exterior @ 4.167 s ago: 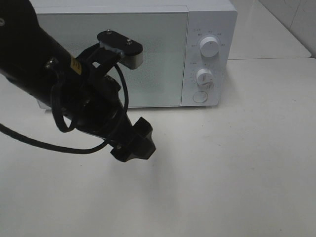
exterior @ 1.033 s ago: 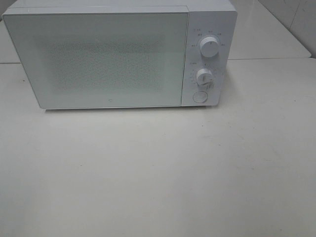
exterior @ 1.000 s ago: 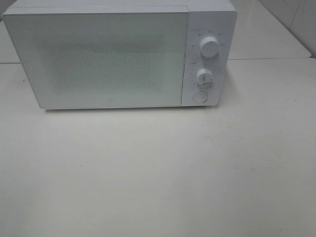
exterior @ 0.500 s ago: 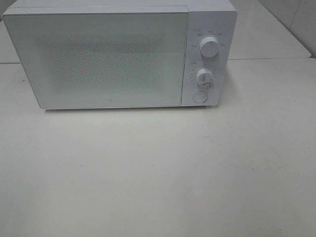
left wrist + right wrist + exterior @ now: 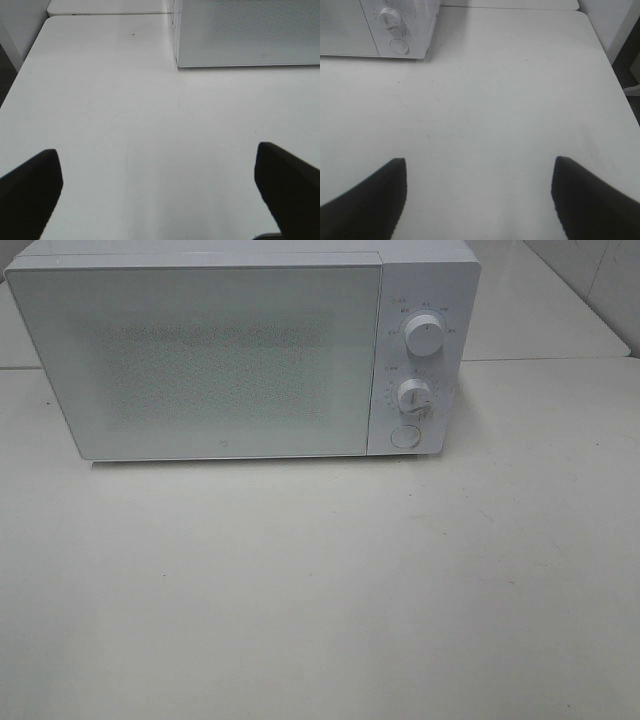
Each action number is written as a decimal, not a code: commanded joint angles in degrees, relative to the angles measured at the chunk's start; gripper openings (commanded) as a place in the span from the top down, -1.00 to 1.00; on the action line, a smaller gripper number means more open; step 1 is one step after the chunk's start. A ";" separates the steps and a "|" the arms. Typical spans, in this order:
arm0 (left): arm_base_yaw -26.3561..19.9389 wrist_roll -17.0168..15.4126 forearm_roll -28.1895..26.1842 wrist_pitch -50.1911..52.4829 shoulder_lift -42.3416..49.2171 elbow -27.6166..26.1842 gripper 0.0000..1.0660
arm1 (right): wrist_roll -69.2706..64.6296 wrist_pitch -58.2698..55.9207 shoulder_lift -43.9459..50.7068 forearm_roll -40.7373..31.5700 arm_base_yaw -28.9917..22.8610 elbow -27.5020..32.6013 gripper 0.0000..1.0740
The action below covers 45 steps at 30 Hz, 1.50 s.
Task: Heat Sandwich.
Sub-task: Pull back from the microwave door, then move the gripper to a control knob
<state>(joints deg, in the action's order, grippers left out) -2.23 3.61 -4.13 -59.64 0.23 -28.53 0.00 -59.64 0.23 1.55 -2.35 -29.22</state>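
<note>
Your left gripper has its two dark fingers spread as wide as they go, with only bare table between them. Just the tips show; the rest of each finger is cut off at the picture's edge. Your right gripper also has its fingers spread apart, a little less widely, and nothing is pinched between them. Again only the tips are visible, both hovering over plain tabletop.

Beyond the left fingers you can see one lower corner of the microwave, with most of its body out of frame. Beyond the right fingers the other end shows, with one knob and the round button below it.

In the exterior high view the microwave sits at 12 o'clock on the table. Its door is closed. The control panel lies at 3 o'clock from the door: an upper knob, a lower knob at 6 o'clock from it, and the round button lower again. The print around the knobs is too small to read.

You cannot tell where the sandwich is. The door's speckled, milky glass hides the whole cavity, and the top of the microwave runs out of that view.
</note>
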 commanded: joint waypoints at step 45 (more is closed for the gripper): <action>0.06 -0.29 -0.29 0.11 1.66 0.17 -0.90 | 0.00 22.35 -19.42 -2.29 0.29 2.35 -0.42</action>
<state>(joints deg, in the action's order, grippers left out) -2.23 3.61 -4.13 -59.64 0.23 -28.53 0.00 -39.82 -18.05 -0.57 -2.35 -27.39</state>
